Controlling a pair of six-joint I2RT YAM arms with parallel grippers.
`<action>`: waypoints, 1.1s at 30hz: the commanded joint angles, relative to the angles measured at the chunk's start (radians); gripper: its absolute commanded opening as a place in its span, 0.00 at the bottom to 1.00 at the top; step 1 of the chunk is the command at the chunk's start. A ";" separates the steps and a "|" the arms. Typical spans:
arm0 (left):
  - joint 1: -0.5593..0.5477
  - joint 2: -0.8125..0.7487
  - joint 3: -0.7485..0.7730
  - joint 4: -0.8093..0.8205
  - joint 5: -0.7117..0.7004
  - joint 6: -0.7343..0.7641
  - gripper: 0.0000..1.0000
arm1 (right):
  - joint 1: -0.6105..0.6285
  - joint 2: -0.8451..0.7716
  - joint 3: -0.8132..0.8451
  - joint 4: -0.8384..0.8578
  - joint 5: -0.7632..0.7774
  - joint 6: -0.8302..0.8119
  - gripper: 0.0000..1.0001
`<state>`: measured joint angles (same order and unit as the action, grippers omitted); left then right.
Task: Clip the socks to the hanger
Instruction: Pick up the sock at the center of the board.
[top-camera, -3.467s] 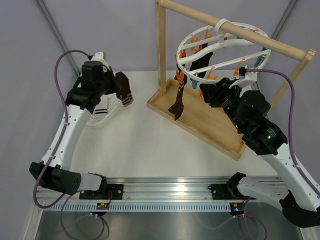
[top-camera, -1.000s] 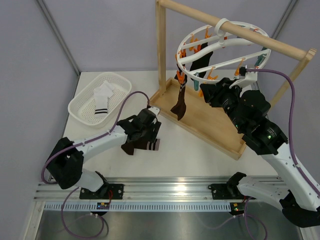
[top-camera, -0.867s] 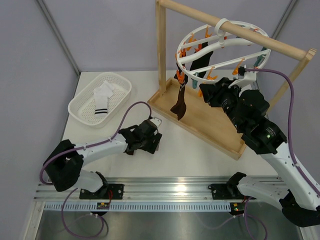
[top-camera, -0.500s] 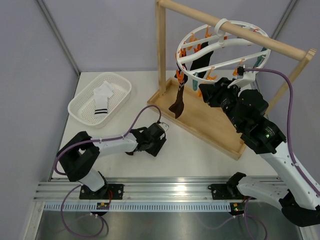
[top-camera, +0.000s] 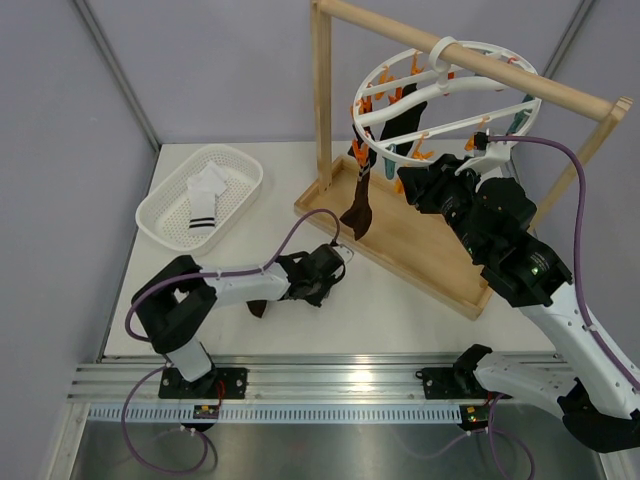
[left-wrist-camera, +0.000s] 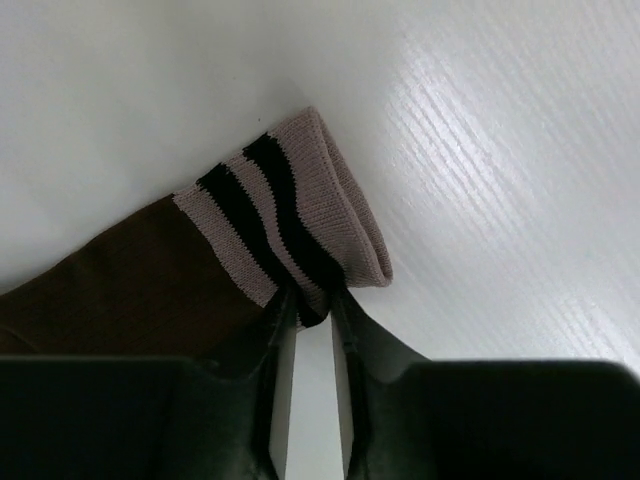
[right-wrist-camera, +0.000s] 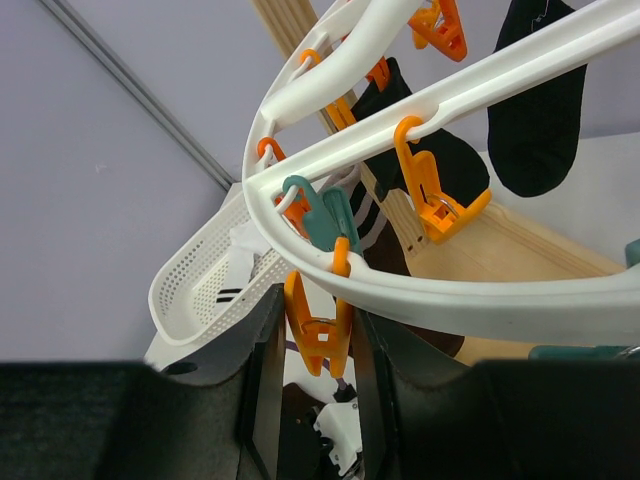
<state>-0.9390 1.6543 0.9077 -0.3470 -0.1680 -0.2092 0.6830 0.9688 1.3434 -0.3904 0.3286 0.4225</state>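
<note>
Low over the desk (top-camera: 400, 310), the left pincer (left-wrist-camera: 310, 320) has brought the brown striped sock (left-wrist-camera: 200, 250) from the basket (top-camera: 152, 222) to lower centre, and is closing on its cuff. At upper right, the right pincer (right-wrist-camera: 318, 330) squeezes an orange clip (right-wrist-camera: 320, 322) on the hanger (right-wrist-camera: 480, 300); clipping pending.
</note>
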 joint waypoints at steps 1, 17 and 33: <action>-0.003 0.059 0.020 -0.003 -0.010 0.010 0.19 | -0.008 -0.002 0.033 0.016 0.013 -0.005 0.00; -0.003 -0.292 0.111 -0.012 0.051 -0.078 0.00 | -0.007 -0.004 0.039 0.015 0.020 -0.008 0.00; -0.055 -0.369 0.379 0.134 0.072 -0.183 0.00 | -0.008 0.033 0.059 0.036 -0.014 0.041 0.00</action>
<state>-0.9737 1.2739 1.2079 -0.2909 -0.0765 -0.3752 0.6830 0.9901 1.3590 -0.3897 0.3229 0.4427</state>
